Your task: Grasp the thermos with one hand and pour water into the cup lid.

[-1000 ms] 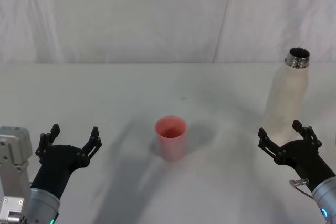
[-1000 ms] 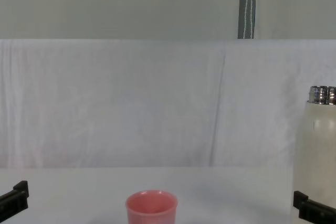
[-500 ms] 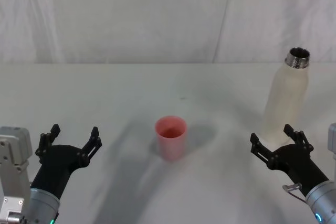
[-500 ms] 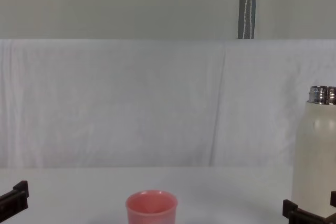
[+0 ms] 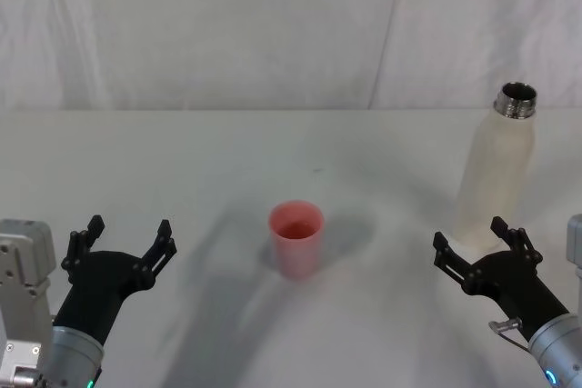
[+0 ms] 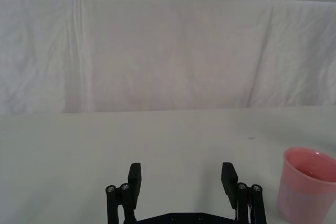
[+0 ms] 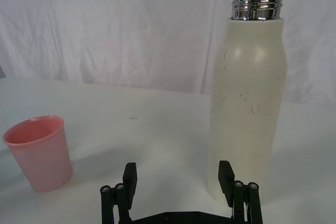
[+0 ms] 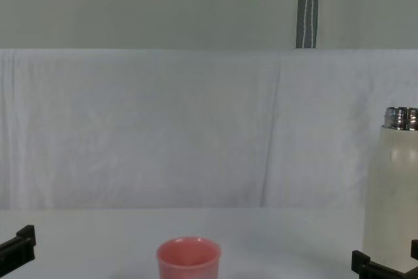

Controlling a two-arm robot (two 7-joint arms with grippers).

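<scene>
The thermos (image 5: 496, 170) (image 7: 248, 98) (image 8: 394, 187) is a tall cream-white bottle with an uncapped steel neck, standing upright at the table's right. The pink cup lid (image 5: 296, 238) (image 7: 40, 152) (image 8: 188, 259) (image 6: 306, 184) sits upright near the table's middle. My right gripper (image 5: 484, 243) (image 7: 178, 174) is open just in front of the thermos, a little to its left, with nothing between its fingers. My left gripper (image 5: 123, 236) (image 6: 181, 174) is open at the near left, left of the cup lid, holding nothing.
A white cloth hangs as a backdrop behind the table. A grey vertical pole (image 8: 307, 6) stands behind the backdrop. Open tabletop lies between the cup lid and the thermos.
My right gripper has shifted left and slightly back toward me during the first half second, then held still. The left gripper, cup lid and thermos have not moved.
</scene>
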